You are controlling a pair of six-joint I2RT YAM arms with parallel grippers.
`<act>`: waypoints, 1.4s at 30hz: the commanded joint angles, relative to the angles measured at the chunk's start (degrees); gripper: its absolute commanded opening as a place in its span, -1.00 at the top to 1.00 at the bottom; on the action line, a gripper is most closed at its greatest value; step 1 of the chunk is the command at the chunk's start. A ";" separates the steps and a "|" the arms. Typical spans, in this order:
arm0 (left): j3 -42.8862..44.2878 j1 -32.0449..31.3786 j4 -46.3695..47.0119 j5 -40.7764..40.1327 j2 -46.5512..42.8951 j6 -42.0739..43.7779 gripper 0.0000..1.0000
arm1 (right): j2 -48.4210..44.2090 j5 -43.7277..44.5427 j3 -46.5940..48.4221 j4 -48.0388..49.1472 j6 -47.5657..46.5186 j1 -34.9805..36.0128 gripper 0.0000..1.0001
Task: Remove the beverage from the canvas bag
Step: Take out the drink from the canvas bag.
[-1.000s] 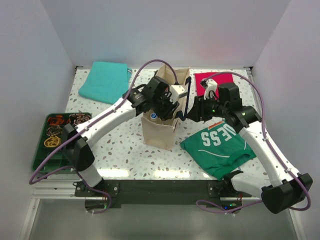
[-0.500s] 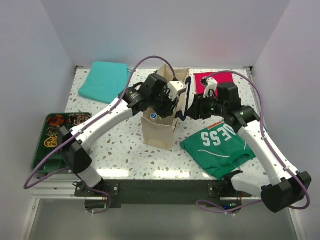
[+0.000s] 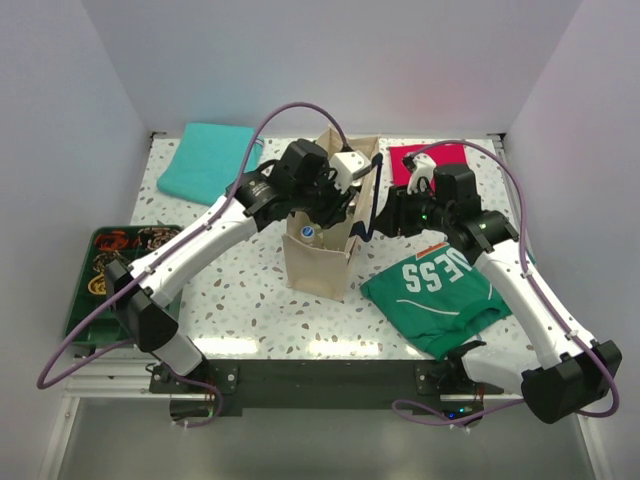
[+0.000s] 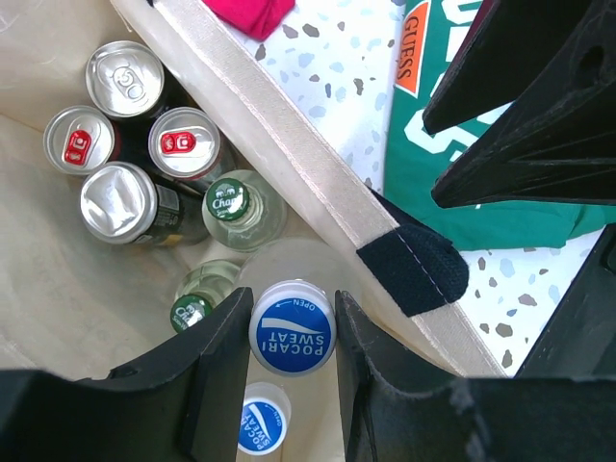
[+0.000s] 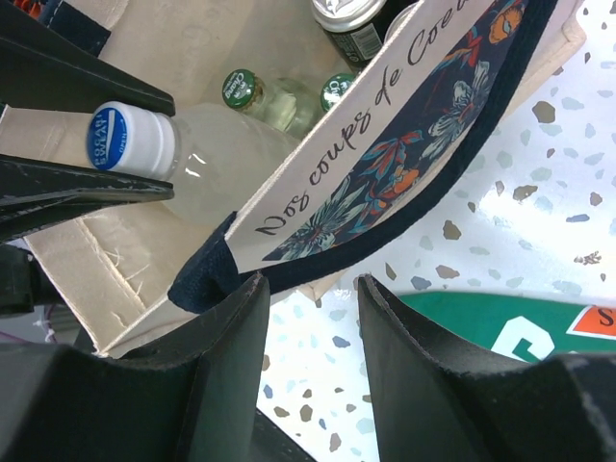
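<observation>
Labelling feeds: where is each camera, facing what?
Top external: high behind the bases, down onto the speckled table; left arm, right arm show.
Left wrist: down into the tall beige canvas bag; left claw pinching a blue-capped plastic bottle.
Right wrist: outside the bag rim; right claw by navy strap.
Shared: both wrists see that bottle.

Left claw (image 4: 294, 322) clamped, right claw (image 5: 310, 289) seemingly part-open, arms converging

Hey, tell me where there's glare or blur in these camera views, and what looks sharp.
Left wrist: sharp, the Pocari Sweat bottle cap print legible, can tops throwing highlights. Right wrist: glare whitens the table; the canvas bag lettering reads crisp. Top external: even light, soft sheen on the table's near edge.
</observation>
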 commanded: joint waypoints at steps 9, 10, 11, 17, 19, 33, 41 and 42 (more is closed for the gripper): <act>5.46 0.04 8.53 -4.78 -7.03 -0.69 1.00 | -0.87 1.68 0.80 2.27 1.21 0.28 0.08; 5.55 0.04 8.62 -5.13 -7.30 -0.87 1.00 | -0.96 1.60 0.80 2.18 1.21 0.28 0.09; 5.55 0.04 9.06 -5.39 -7.48 -0.96 1.00 | -0.96 1.68 0.63 2.18 1.30 0.37 0.09; 7.04 0.04 10.82 -7.94 -9.23 -0.87 1.00 | -1.39 2.03 0.19 2.18 1.30 0.28 0.09; 8.01 0.04 11.17 -8.03 -9.41 -0.69 1.00 | -1.66 2.21 -0.16 2.36 1.21 0.28 0.09; 13.98 0.04 14.16 -11.46 -9.50 2.29 1.00 | -1.57 1.95 -0.87 2.80 2.09 0.28 0.09; 14.43 0.04 17.41 -13.57 -9.94 4.14 1.00 | -1.31 2.21 -1.31 2.97 2.09 0.28 0.09; 14.60 0.04 17.67 -14.09 -9.94 4.23 1.00 | -1.39 2.21 -1.31 2.97 2.09 0.28 0.10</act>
